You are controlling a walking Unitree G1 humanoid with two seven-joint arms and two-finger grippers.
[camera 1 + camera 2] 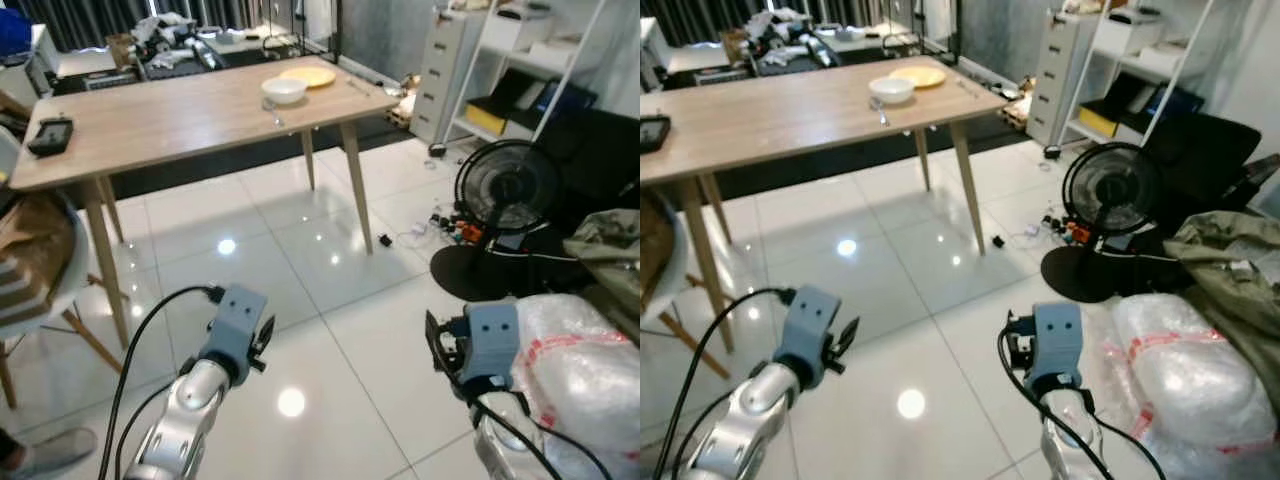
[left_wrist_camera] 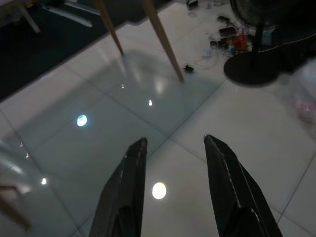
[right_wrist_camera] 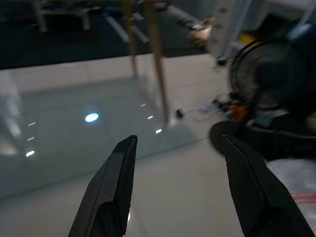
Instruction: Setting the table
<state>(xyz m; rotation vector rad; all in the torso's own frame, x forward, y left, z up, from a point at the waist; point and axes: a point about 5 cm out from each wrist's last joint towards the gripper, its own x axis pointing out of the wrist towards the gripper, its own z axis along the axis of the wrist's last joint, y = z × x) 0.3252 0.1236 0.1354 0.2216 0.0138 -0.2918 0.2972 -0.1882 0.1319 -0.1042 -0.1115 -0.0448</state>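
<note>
Nearest, saw the left gripper (image 2: 175, 140) and the right gripper (image 3: 178, 140) low over the white floor (image 1: 330, 330), both with fingers spread apart and gripping nothing. Found the task's things well apart from them, on the far right end of the table (image 1: 180, 115): a white bowl (image 1: 284, 90), a yellow plate (image 1: 310, 76) just behind it, and a spoon (image 1: 275, 112) just in front of the bowl.

Judged bowl and plate as probably ceramic: stiff, smooth, somewhat slippery, breakable if dropped, not heavy. Would take the bowl by its rim, one finger inside and one outside. Would take the plate at its edge, harder to get under, being flat on the wood.

Noted the bowl upright, mouth up. Found no long axis for bowl or plate, both being round. Saw the spoon lying flat, long axis running from the bowl toward the table's near edge; could not tell handle from scoop. Noted also a fan (image 1: 510, 190) on the floor to the right.
</note>
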